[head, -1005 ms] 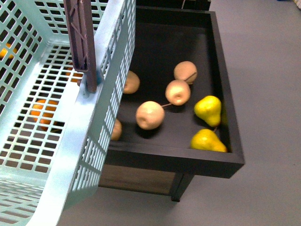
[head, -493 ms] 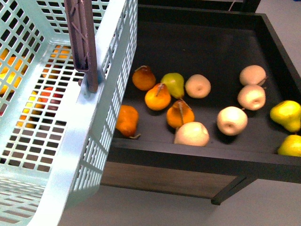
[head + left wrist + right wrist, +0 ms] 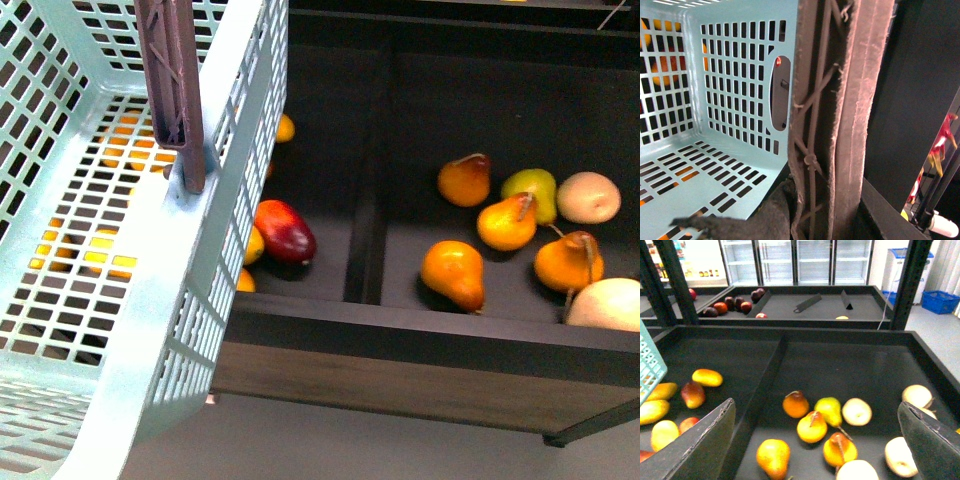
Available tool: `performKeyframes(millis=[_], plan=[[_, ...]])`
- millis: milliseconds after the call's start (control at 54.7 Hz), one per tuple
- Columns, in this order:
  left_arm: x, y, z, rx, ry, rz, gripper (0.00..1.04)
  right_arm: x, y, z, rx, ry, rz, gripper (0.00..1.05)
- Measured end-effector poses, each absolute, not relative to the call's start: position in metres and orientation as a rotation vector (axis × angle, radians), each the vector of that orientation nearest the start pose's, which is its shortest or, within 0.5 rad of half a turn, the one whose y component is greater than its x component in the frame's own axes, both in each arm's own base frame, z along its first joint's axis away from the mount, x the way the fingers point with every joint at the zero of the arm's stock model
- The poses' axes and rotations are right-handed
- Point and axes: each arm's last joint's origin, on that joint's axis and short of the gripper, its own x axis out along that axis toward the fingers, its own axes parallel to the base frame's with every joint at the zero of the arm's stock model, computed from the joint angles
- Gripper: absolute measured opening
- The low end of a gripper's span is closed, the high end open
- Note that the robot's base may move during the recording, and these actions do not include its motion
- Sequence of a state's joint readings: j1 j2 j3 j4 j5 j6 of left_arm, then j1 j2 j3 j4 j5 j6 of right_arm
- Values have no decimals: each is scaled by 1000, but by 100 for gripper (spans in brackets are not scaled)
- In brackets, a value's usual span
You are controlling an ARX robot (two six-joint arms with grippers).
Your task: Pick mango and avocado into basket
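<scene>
- Step: search and approach. As far as I see, no fruit is in the basket (image 3: 160, 290) yet.
- R gripper (image 3: 816, 410): wide open, holds nothing, above the pears (image 3: 812, 426).
- L gripper (image 3: 790, 220): the basket handle (image 3: 840, 125) is very close to its cam; cannot tell if it is closed.
- Mango (image 3: 707, 377): in the left compartment, near the basket, across the divider (image 3: 767, 380) from the pears.
- Avocado: not visible in any view.
- Next, I think: bring the R gripper over the divider, lower it, and close across the mango's short side.
</scene>
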State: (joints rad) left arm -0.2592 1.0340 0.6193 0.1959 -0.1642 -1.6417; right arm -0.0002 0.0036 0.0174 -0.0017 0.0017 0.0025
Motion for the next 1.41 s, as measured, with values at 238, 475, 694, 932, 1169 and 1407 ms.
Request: performKeyframes(millis=[238, 475, 694, 932, 1169, 1407], plan=[[221, -54, 266, -1588, 240, 102, 19, 97, 0, 169, 3, -13, -1, 96], [221, -54, 266, -1588, 240, 102, 19, 97, 0, 169, 2, -11, -3, 96], [221, -54, 266, -1586, 240, 102, 19, 97, 0, 169, 2, -14, 0, 96], [221, -54, 266, -1588, 239, 102, 19, 97, 0, 169, 2, -13, -2, 96], [221, -54, 266, -1587, 241, 100, 19, 97, 0, 169, 2, -12, 0, 96], [221, -54, 266, -1586, 242, 100, 19, 97, 0, 169, 3, -13, 1, 96]])
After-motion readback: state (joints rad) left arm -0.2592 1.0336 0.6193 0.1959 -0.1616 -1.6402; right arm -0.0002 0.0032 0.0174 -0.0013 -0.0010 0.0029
